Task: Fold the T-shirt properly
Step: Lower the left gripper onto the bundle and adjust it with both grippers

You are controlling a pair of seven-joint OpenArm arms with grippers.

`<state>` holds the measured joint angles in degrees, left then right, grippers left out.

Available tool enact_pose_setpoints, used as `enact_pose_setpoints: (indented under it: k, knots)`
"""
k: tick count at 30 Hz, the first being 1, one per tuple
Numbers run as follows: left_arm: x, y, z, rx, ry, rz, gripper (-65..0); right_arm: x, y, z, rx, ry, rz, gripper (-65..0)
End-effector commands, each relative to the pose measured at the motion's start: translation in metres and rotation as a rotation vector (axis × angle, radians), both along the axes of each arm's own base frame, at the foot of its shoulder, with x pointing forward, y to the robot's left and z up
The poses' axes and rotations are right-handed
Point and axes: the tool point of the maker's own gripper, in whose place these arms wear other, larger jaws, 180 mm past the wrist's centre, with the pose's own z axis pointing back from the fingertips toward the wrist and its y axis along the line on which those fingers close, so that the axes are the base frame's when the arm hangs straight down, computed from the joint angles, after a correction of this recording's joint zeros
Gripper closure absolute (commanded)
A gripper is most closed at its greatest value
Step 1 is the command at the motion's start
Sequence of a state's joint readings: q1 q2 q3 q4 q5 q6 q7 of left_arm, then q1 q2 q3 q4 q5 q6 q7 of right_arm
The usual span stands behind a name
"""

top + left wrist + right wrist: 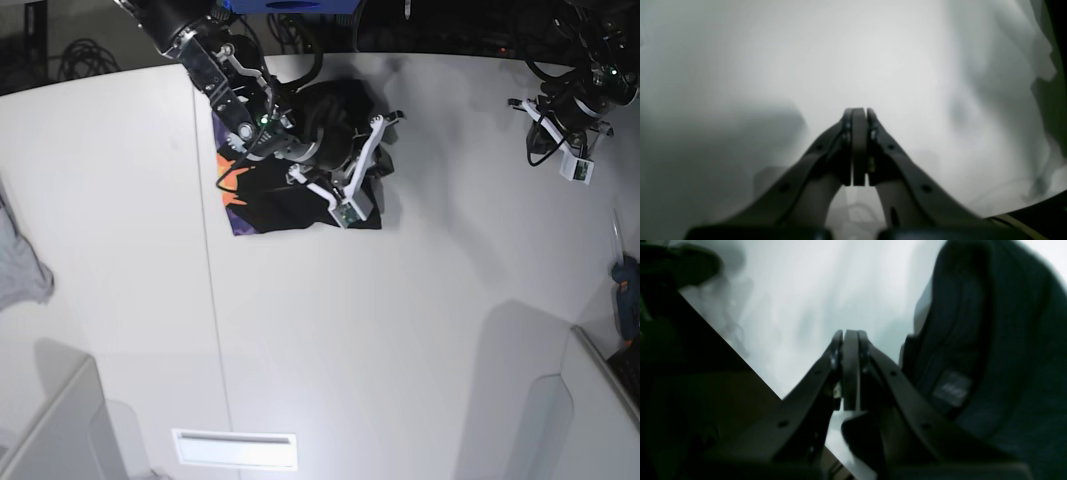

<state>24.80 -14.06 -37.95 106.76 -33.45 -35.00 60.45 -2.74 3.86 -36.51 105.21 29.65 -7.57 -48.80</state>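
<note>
My right hand [850, 336] and left hand [858, 113] are closed, empty, over the white table [400, 330]; the T-shirt [300, 195] lies crumpled at its far edge.

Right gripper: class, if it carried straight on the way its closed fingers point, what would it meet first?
Probably only the white table. The right gripper is shut, and the black T-shirt is bunched to one side of its line, not across it. Depth is blurred, so this is a cautious reading.

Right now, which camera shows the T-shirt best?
The base view: the whole crumpled T-shirt lies on the white table. The right wrist view shows only blurred dark folds beside the right hand; the left wrist view shows none.
</note>
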Motion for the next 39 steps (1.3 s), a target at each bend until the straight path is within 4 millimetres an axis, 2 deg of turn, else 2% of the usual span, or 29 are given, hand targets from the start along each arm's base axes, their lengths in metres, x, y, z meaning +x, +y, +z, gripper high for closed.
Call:
enact_pose_setpoints:
  k: [1, 5, 10, 18, 22, 26, 30, 31, 34, 35, 39]
  knots:
    - [0.006, 0.004, 0.011, 0.017, -0.036, -0.016, 0.0, 0.016, -0.016, 0.008, -0.007, -0.047, -0.058, 0.0]
    - [0.007, 0.008, 0.013, 0.029, -0.036, -0.022, 0.0, 0.018, -0.049, -0.009, -0.064, -0.006, -0.149, 0.0]
    - [0.008, 0.006, 0.012, 0.027, -0.034, -0.026, 0.0, 0.012, -0.052, -0.030, -0.100, 0.044, -0.149, 0.0]
    - [0.008, 0.000, 0.011, 0.020, -0.034, -0.038, 0.0, -0.001, -0.011, -0.037, -0.097, 0.064, -0.043, 0.0]
    - [0.009, -0.012, 0.007, 0.003, -0.023, -0.072, 0.0, -0.010, 0.008, -0.033, -0.077, 0.069, 0.000, 0.0]
    - [0.011, -0.037, 0.001, -0.050, -0.016, -0.129, 0.0, -0.008, 0.009, -0.026, -0.067, 0.055, 0.003, 0.0]
    - [0.017, -0.068, 0.015, -0.232, -0.079, -0.159, 0.0, -0.001, -0.012, -0.002, -0.057, -0.036, -0.005, 0.0]
    - [0.020, -0.076, 0.022, -0.291, -0.105, -0.161, 0.0, 0.005, -0.023, 0.006, -0.055, -0.063, -0.023, 0.0]
    - [0.025, -0.092, 0.039, -0.424, -0.164, -0.164, 0.0, 0.020, -0.058, 0.014, -0.048, -0.070, -0.149, 0.0]
    - [0.026, -0.096, 0.043, -0.457, -0.179, -0.165, -2.5, 0.024, -0.069, 0.015, -0.048, -0.069, -0.185, 0.0]
    - [0.026, -0.121, 0.046, -0.544, -0.180, -0.206, -34.6, 0.030, -0.112, 0.007, -0.083, -0.056, -0.304, 0.0]
